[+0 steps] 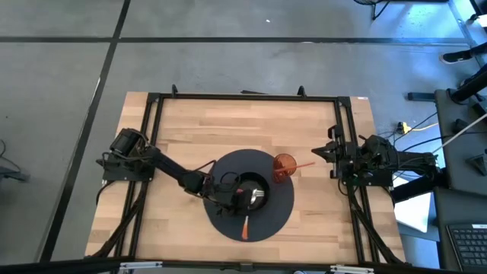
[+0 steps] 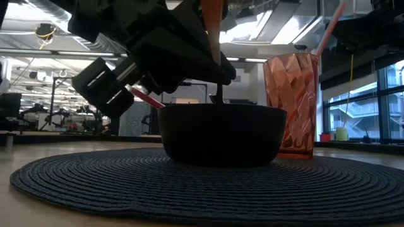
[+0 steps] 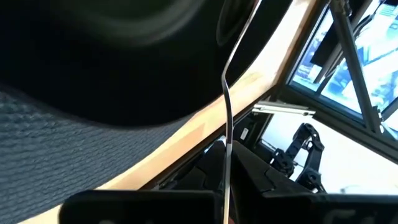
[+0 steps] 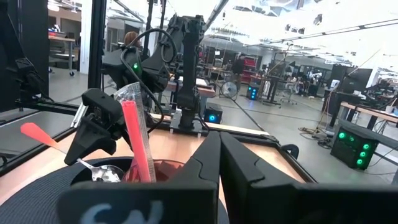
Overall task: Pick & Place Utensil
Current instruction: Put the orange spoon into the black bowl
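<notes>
The utensil has an orange handle (image 1: 245, 226) and a thin metal shaft ending in a metal head (image 4: 102, 173). The head is down inside the black bowl (image 2: 221, 135), which stands on the round dark placemat (image 1: 228, 221). My left gripper (image 1: 240, 194) reaches from the table's left over the bowl and is shut on the utensil. An orange faceted cup (image 2: 290, 107) with a red straw (image 4: 137, 143) stands on the mat beside the bowl. My right gripper (image 4: 219, 162) waits shut at the table's right edge. My left gripper pinches the utensil between its two fingers where the metal shaft (image 3: 227, 155) meets the orange handle. The fingers come slanting down from the table's left and lie across it. The utensil is tilted, with its handle (image 2: 211, 19) sticking up and its head in the bowl.
The cup stands close to the bowl's far-right side, its straw leaning toward the right. The black frame rails (image 1: 346, 152) run along the table's edges. Bare wooden tabletop (image 1: 228, 125) lies beyond the mat on the far side.
</notes>
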Action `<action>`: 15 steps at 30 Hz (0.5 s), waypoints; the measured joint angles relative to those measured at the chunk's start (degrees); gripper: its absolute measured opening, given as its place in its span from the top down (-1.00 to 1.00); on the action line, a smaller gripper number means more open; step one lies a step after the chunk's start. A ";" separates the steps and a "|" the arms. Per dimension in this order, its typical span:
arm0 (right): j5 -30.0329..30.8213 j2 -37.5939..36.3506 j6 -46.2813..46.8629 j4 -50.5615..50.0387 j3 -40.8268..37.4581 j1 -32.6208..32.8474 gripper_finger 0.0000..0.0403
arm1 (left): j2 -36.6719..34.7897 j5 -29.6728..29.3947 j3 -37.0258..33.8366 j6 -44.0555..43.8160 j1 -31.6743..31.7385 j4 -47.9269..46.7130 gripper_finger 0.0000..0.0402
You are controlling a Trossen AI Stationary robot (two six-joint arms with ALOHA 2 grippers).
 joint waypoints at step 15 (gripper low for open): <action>0.00 0.00 -0.02 0.57 0.00 -0.02 0.97 | 0.00 -1.67 0.00 1.77 -0.02 -0.02 0.81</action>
